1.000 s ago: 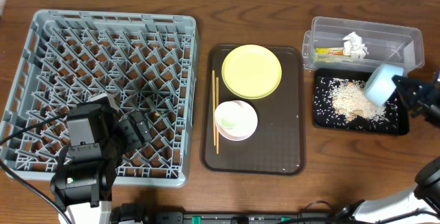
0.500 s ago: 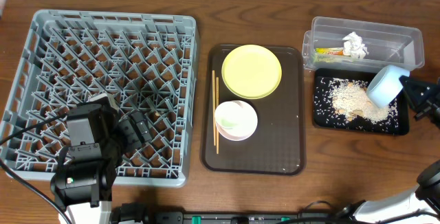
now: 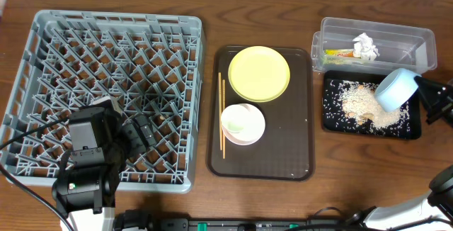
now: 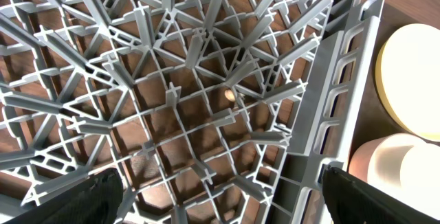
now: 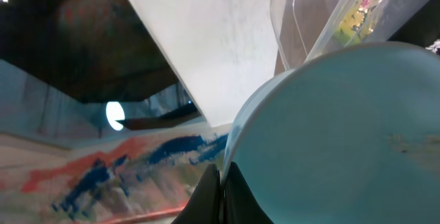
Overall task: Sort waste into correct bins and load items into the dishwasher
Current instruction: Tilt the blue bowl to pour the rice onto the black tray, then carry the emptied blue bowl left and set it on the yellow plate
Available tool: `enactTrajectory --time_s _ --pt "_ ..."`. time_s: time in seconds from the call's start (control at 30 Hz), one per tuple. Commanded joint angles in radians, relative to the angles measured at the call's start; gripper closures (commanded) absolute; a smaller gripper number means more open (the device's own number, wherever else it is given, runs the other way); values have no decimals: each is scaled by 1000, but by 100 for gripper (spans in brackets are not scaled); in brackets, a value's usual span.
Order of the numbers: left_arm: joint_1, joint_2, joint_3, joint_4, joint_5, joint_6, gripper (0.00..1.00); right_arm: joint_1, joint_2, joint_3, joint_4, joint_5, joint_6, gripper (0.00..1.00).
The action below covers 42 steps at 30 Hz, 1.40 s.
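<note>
My right gripper (image 3: 419,91) is shut on the rim of the light blue bowl (image 3: 394,88) and holds it tilted over the black tray (image 3: 330,118), which holds rice grains and beige crumbs (image 3: 361,103). In the right wrist view the bowl (image 5: 344,141) fills the lower right of the frame, pinched at the jaws (image 5: 221,183). The clear tub (image 3: 417,38) holds the white tissue (image 3: 365,46) and the green-yellow wrapper (image 3: 338,54). The yellow plate (image 3: 259,73), white bowl (image 3: 243,123) and chopsticks (image 3: 221,115) lie on the brown tray (image 3: 301,117). My left gripper (image 4: 220,203) is open over the grey rack (image 3: 113,68).
The rack's pegs and lattice floor (image 4: 192,100) fill the left wrist view, with the yellow plate (image 4: 412,80) and white bowl (image 4: 405,176) at its right edge. A black power strip (image 3: 233,224) lies along the table's front edge.
My right gripper has shifted slightly right with the blue bowl, still tilted over the black tray. The left arm has not moved.
</note>
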Motion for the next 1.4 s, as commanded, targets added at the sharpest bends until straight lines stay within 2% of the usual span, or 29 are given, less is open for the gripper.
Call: enactTrajectory --time_s 0.0,0.23,0.37,0.53,0.7,0.83,1.07,1.37 --pt "-6 1 5 -2 -2 -1 5 -12 5 -1 19 -40 120 99" --pt "-6 1 5 -2 -2 -1 5 -11 5 -1 84 -37 127 99" --pt "-6 1 5 -2 -2 -1 5 0 5 -1 82 39 7 99" --pt "-6 1 5 -2 -2 -1 5 40 5 -1 -61 266 -131 99" --pt "-6 1 5 -2 -2 -1 5 105 3 0 -176 273 -397 99" --pt "-6 1 5 -2 -2 -1 5 158 -3 1 -247 273 -521 99" --pt "-6 1 5 -2 -2 -1 5 300 -61 30 -354 311 -747 99" --pt "-6 1 5 -2 -2 -1 5 621 -239 101 -288 559 -761 99"
